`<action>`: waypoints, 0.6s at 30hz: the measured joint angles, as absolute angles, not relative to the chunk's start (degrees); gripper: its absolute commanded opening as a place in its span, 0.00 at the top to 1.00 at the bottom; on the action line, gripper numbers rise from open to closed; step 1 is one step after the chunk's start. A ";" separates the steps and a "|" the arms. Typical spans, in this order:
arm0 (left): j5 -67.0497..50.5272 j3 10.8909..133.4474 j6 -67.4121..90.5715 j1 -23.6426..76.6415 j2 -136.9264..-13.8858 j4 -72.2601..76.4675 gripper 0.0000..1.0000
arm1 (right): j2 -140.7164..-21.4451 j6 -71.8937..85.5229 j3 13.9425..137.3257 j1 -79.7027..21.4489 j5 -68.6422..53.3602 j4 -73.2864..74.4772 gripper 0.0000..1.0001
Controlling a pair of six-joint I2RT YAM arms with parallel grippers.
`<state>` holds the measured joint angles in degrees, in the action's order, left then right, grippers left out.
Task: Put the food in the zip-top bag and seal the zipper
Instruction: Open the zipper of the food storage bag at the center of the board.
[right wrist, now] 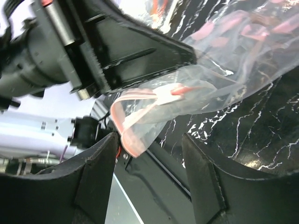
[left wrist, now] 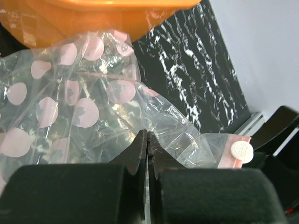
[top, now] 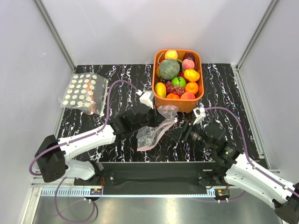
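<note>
The zip-top bag point(top: 156, 129), clear with pale pink dots, hangs crumpled just in front of the orange basket. My left gripper point(top: 150, 122) is shut on its film; in the left wrist view the fingertips point(left wrist: 147, 135) pinch the plastic point(left wrist: 84, 107). My right gripper point(top: 181, 132) is open at the bag's near end. In the right wrist view the pink zipper point(right wrist: 129, 149) curls down between my open right fingers point(right wrist: 149, 137), close to the left one and not touching either. The food point(top: 177, 77), toy fruit, lies piled in the basket.
The orange basket point(top: 188, 105) stands at the back centre-right, its wall point(left wrist: 93, 18) right behind the bag. A second clear bag with cream dots and an orange-red strip point(top: 84, 93) lies at the back left. White walls close in the black marbled table point(top: 229, 93).
</note>
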<state>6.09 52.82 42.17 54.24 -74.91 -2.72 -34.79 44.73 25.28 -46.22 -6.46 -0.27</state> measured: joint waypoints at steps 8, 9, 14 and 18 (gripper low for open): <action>9.85 52.75 43.35 56.64 -76.53 1.34 1.00 | -37.10 47.31 25.28 -46.50 -2.72 -0.21 0.38; 10.31 52.62 43.46 57.08 -76.77 1.83 1.00 | -37.15 47.42 25.28 -46.50 -2.44 -0.21 0.39; 12.08 50.43 44.23 58.43 -77.01 4.38 1.00 | -37.69 47.92 25.39 -46.52 -2.00 -0.10 0.48; 12.99 49.71 44.93 58.98 -77.06 5.65 1.00 | -37.01 48.99 25.82 -46.59 0.32 2.44 0.69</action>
<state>12.99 49.71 44.93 58.98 -77.06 5.65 -37.01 48.99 25.82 -46.59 0.32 2.44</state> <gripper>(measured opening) 0.005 0.401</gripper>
